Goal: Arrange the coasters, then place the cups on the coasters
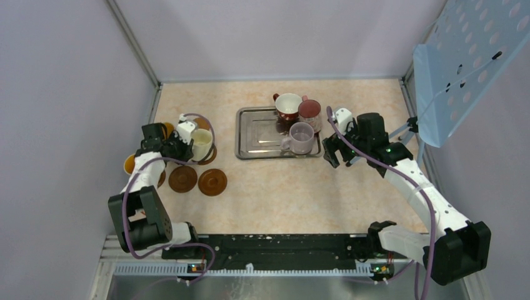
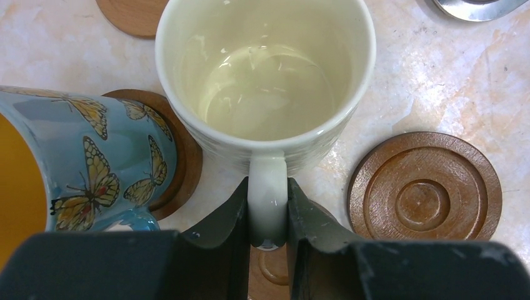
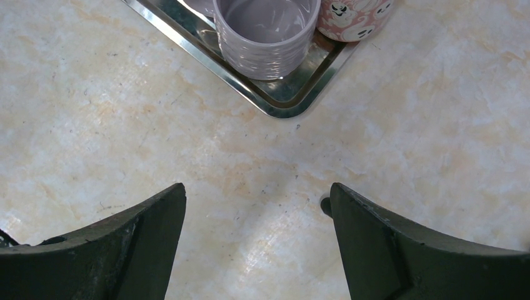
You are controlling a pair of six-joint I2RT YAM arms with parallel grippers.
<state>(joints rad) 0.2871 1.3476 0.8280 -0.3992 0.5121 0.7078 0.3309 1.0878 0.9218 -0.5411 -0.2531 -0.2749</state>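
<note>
My left claw (image 2: 267, 190) is closed on the handle of the cream mug (image 2: 265, 81), pinching it from both sides, with the mug upright in front of me. A brown coaster (image 2: 270, 270) shows just under my fingers, mostly hidden by the mug, and I cannot tell whether the base is down on it yet. The blue butterfly mug (image 2: 94, 162) sits on its own coaster just beside, on one side, and a bare coaster (image 2: 425, 194) lies on the other. To do this well I judge I should keep the mug level, bring its base over the coaster's raised ring and lower it straight. I should let go only once the weight rests, then back out along the line of the handle so I do not drag the mug or nudge the blue one. My right claw (image 3: 257, 206) stands wide open, holding nothing, over bare table just beside the corner of the steel tray (image 3: 281, 103), where the lilac mug (image 3: 265, 37) sits
</note>
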